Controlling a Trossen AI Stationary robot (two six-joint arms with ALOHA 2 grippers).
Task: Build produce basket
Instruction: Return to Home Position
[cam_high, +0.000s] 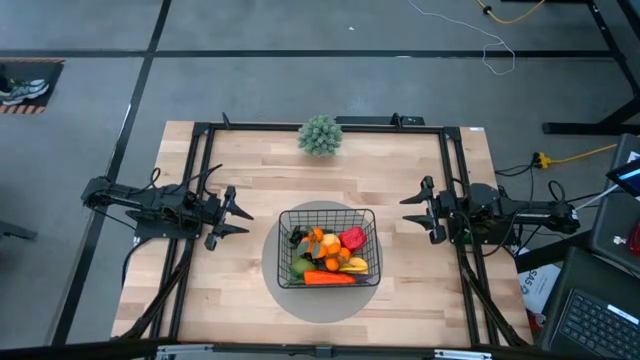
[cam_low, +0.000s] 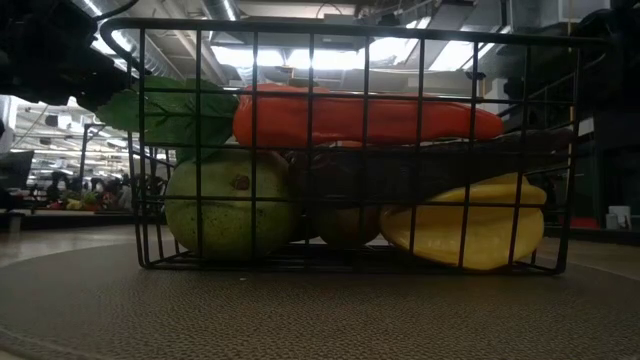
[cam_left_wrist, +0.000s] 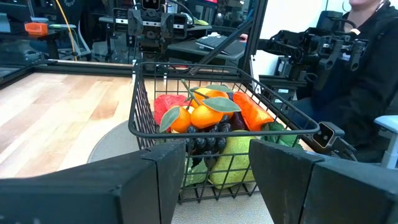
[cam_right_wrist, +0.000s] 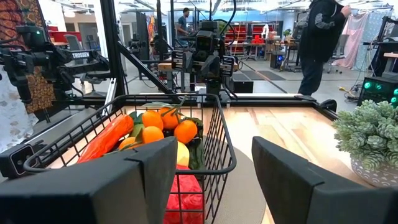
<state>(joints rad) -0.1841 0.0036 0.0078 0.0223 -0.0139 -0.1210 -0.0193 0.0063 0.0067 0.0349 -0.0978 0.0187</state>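
The black wire-mesh basket stands on a grey round mat at the table's middle. It is filled with produce: a carrot, oranges, a red pepper, a green pear, a yellow banana and dark grapes. My left gripper hovers open left of the basket, its fingers pointing at it. My right gripper hovers open to the right of the basket, facing it. Neither touches anything.
A spiky grey-green ball plant sits near the table's far edge, behind the basket. Bare wooden table lies on both sides of the mat. A person stands in the room beyond, and another person's dark sleeve shows nearby.
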